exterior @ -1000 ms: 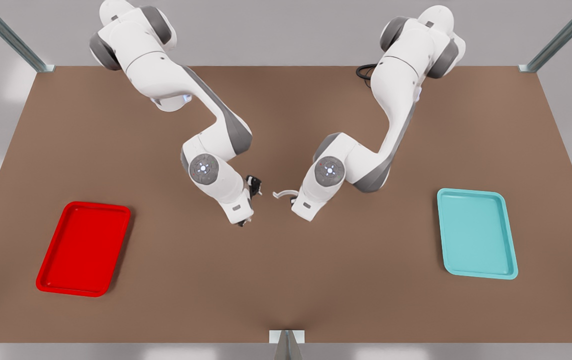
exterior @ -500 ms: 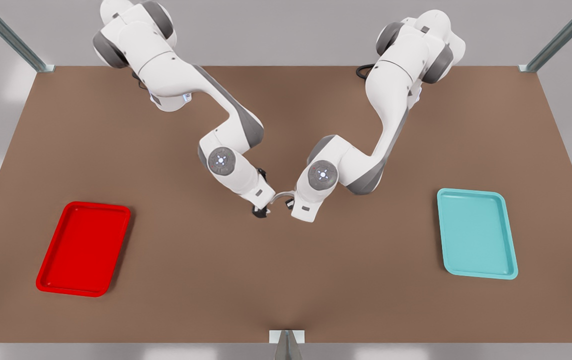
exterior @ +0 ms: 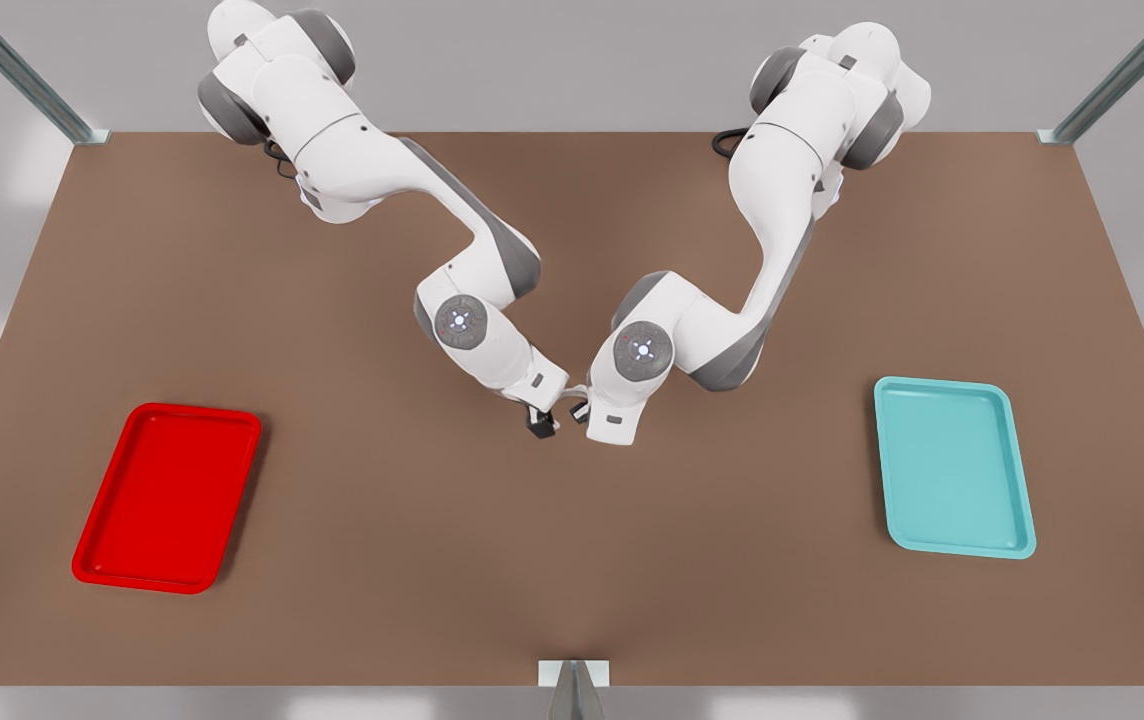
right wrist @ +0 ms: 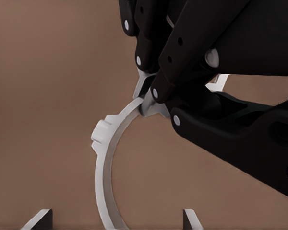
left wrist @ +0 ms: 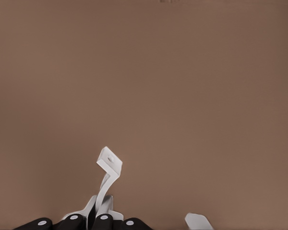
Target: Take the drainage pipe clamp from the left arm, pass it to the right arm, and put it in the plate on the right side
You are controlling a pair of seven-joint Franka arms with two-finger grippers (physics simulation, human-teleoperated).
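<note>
The left gripper (right wrist: 151,93) was clenched on one foot of the drainage pipe clamp (right wrist: 103,163); the right gripper (right wrist: 115,221) stood released, with the strap's arc between its fingertips (right wrist: 38,219); it should probably close squarely on the arc before the left lets go; the plate (exterior: 194,409) waited well apart.

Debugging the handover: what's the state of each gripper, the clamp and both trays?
White plastic half-round drainage pipe clamp: in mid-air, held by the left gripper.
Left gripper: shut on the clamp.
Right gripper: open, fingers either side of the strap.
Red rectangular tray: empty.
Teal rectangular tray: empty.
</note>
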